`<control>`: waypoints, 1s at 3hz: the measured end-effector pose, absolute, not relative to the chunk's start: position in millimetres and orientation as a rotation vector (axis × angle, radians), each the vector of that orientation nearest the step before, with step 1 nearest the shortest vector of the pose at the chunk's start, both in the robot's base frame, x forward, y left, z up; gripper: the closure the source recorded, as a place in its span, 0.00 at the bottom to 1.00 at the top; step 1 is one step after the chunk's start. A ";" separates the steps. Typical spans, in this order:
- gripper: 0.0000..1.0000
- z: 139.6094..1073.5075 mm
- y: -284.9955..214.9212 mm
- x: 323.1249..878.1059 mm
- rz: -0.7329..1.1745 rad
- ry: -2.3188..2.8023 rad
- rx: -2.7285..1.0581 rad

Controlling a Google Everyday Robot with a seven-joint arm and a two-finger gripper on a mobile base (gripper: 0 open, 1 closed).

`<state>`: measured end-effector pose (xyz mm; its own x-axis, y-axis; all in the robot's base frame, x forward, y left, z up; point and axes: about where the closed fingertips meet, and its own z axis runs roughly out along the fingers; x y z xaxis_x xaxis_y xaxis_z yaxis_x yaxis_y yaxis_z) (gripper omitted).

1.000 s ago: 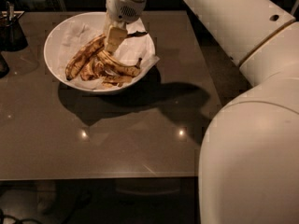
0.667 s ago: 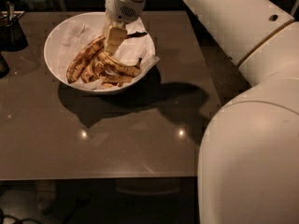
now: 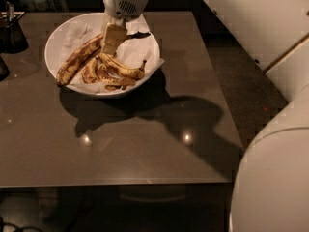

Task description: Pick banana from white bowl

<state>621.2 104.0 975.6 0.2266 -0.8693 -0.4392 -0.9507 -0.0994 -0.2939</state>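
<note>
The white bowl (image 3: 58, 42) stands at the back left of the brown table, lined with crumpled white paper. The banana (image 3: 77, 61), long, dull yellow and streaked brown-black, lies along the bowl's left side. Shorter spotted bananas (image 3: 118, 69) lie to its right in the bowl. My gripper (image 3: 112, 41) hangs down into the bowl from above. Its tip is closed on the long banana's upper right end, just over the top of the shorter bananas. It is starting to lift the long banana.
A small dark container (image 3: 10, 30) stands at the table's far left, with another dark object (image 3: 2, 67) in front of it. My white arm and body (image 3: 270, 129) fill the right side. The table's right edge (image 3: 219, 95) borders dark floor.
</note>
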 end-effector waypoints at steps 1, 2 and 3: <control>1.00 975.3 104.5 619.9 0.210 1.670 -1.994; 1.00 986.3 105.7 609.3 0.200 1.643 -1.992; 1.00 998.8 104.8 574.8 0.236 1.626 -1.946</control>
